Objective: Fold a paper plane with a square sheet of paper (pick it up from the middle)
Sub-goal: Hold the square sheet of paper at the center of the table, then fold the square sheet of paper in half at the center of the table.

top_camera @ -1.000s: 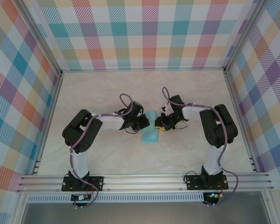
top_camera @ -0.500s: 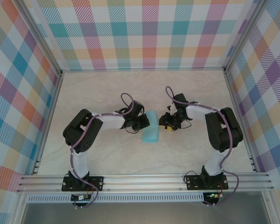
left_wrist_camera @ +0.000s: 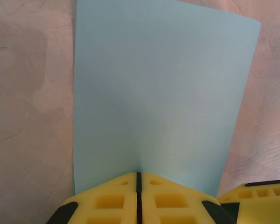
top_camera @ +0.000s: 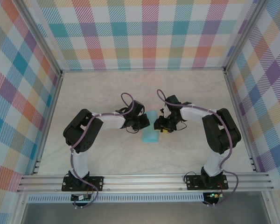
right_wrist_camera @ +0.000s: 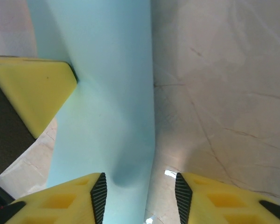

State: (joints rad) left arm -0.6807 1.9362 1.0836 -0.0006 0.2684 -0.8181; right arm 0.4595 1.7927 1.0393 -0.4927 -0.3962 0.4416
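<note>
Folding stage: left pincer (left_wrist_camera: 138, 176) pinches blue sheet (left_wrist_camera: 158, 93) ahead; right pincer (right_wrist_camera: 139, 186), half-open astride its edge, likely closes next

The right tool (right_wrist_camera: 139, 189) has its two yellow fingers apart. The light-blue sheet of paper (right_wrist_camera: 107, 102) runs ahead from above its left finger, with its right edge inside the gap. Ahead and left, the left tool (right_wrist_camera: 32, 88) touches the sheet. Marbled desk (right_wrist_camera: 224, 93) lies to the right.

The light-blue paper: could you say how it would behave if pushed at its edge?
Probably floppy: the paper curves where the shut left pincer pinches it. Thin, so likely light, buckling rather than sliding against the open right pincer.
</note>
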